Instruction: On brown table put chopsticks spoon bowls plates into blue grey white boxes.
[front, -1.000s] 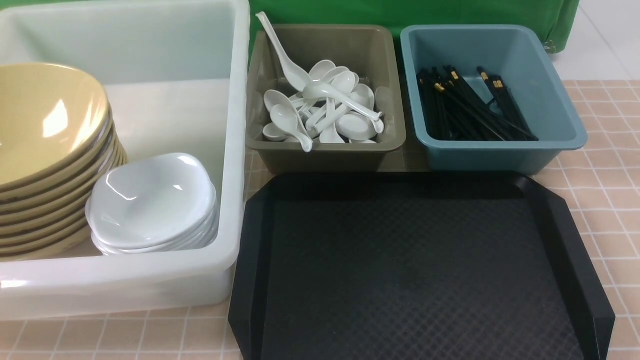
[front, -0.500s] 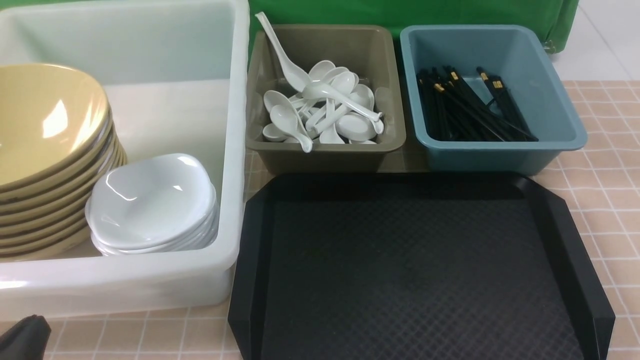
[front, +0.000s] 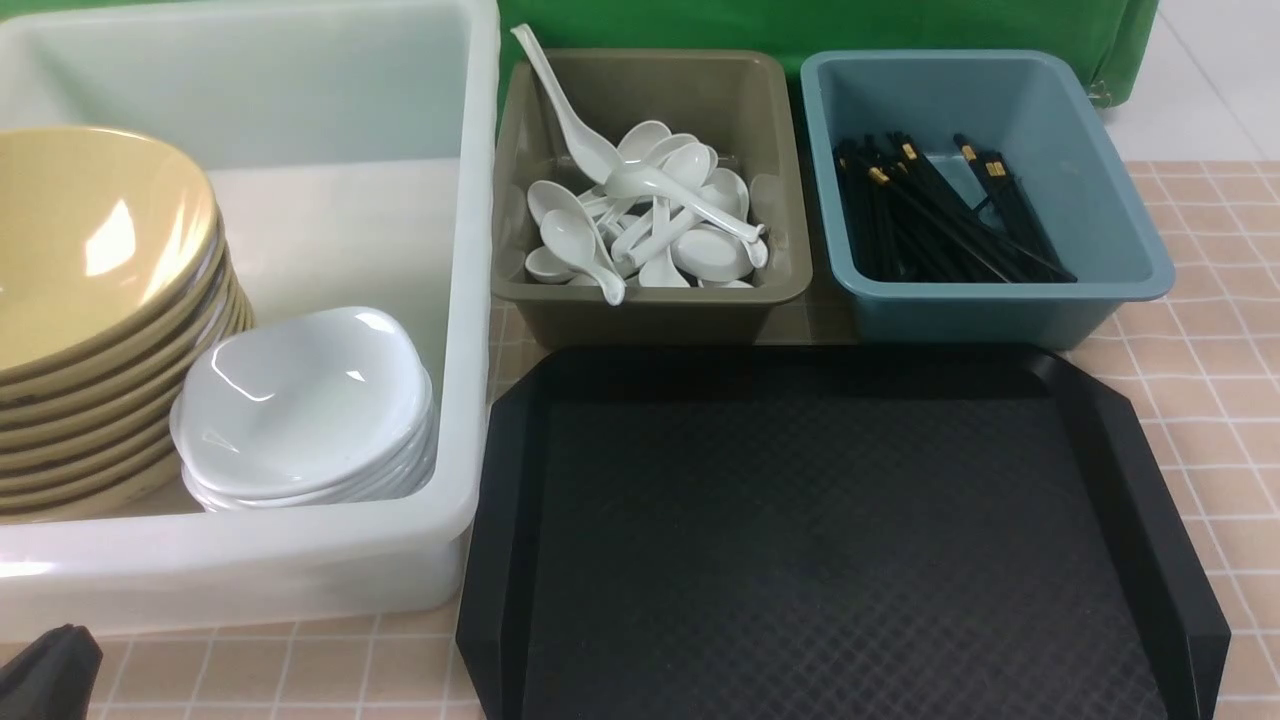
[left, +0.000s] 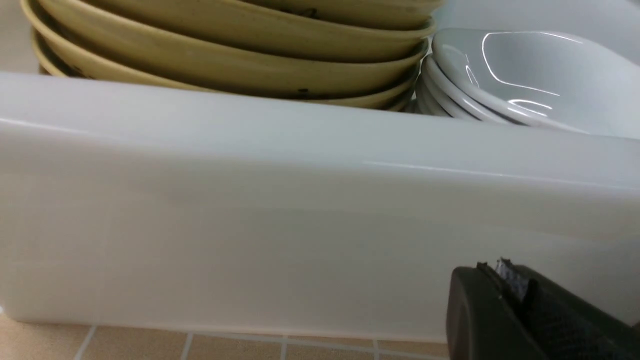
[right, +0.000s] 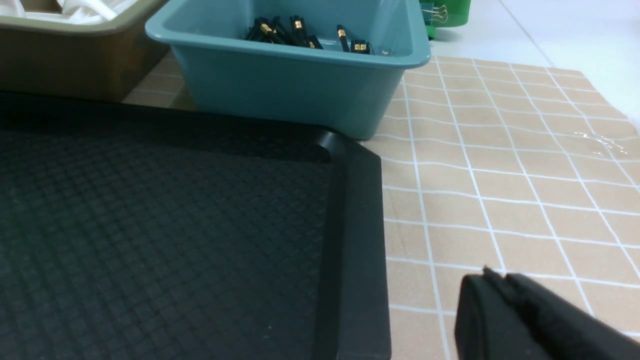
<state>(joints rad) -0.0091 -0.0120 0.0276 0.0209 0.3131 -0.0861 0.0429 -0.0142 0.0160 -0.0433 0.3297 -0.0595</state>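
Chopsticks (front: 940, 215) lie all together in the blue box (front: 1130, 250), well ahead of the right pincer (right: 500, 295) and a little toward its inner side. The spoons (front: 650, 215) are piled in the grey box (front: 650, 310), one leaning with its handle over the far rim. The bowls (front: 90, 250) and the plates (front: 300, 400) stand as two stacks, touching each other, inside the white box (front: 250, 570), just ahead of the left pincer (front: 50, 675) and above its level. The only change in the last second is that the left pincer has come into the near corner of the front view, where it was not visible before. Nothing else has moved. The left pincer is narrow, its jaws pressed together and empty, low over the worktop (front: 1220, 330) and close to the near wall of the white box without touching it. The right pincer also looks narrow, with only a thin seam between its jaws and nothing held, over bare worktop just beside the outer edge of the black tray (front: 830, 540). The tray carries nothing, and I see no tableware left loose on the worktop. I judge therefore that the sorting is finished, and that the arms are settling to rest rather than reaching for a new piece.
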